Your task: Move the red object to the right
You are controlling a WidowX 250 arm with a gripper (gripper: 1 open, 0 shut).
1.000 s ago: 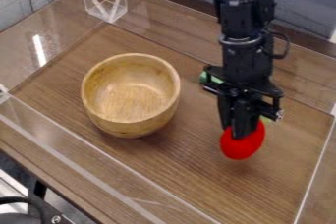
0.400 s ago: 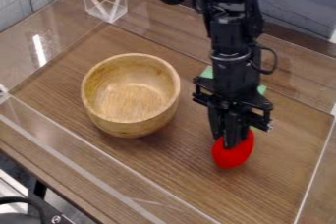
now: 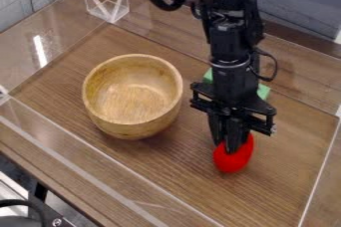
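Observation:
The red object (image 3: 234, 157) is a small rounded toy at the right front of the wooden table, right of the bowl. My gripper (image 3: 234, 141) points steeply down onto its top, fingers shut on it. The toy's upper part is hidden between the fingers; whether its underside rests on the wood or hangs just above it is unclear. A green block (image 3: 262, 92) peeks out behind the black arm.
A wooden bowl (image 3: 132, 94) stands left of the gripper. Clear acrylic walls (image 3: 80, 186) ring the table. A clear folded stand (image 3: 107, 5) sits at the back left. Bare wood lies right of the toy.
The gripper and the red object have shifted slightly left and down in the picture, and the wrist has rolled a little. The arm above leans further left.

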